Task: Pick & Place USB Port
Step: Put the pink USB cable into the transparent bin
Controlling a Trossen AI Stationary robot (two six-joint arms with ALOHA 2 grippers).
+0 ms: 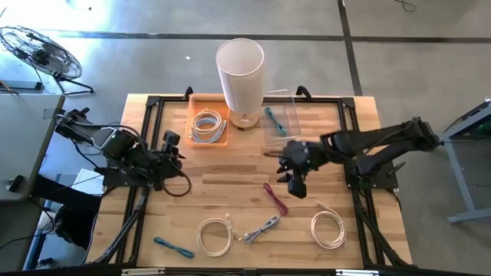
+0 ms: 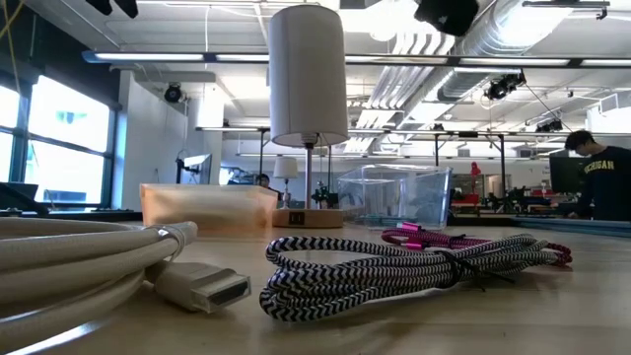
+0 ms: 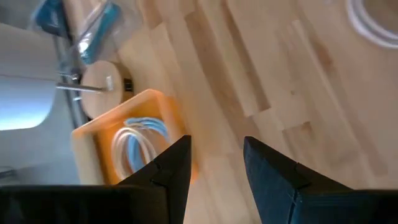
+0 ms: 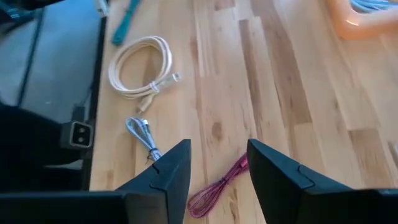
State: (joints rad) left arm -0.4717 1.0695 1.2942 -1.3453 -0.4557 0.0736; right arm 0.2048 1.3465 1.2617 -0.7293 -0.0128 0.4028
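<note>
- High view: right pincer (image 1: pixel 298 186) hangs empty above mid worktop (image 1: pixel 230 188), just beside the pink cable (image 1: pixel 275 198); left pincer (image 1: pixel 170 157) waits at the left, near the orange tray (image 1: pixel 222 103)
- Low view: pink cable (image 2: pixel 473 242) lies untouched
- Left wrist view: fingers (image 3: pixel 168 171) spread, empty
- Right wrist view: fingers (image 4: pixel 165 171) spread above the pink cable (image 4: pixel 214 186); judged an approach step, next lower and pinch

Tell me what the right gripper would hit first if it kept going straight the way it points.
Probably the pink cable: the open right gripper hangs empty above the wooden table, with that bundle showing between its fingers. Depth is unclear.
</note>
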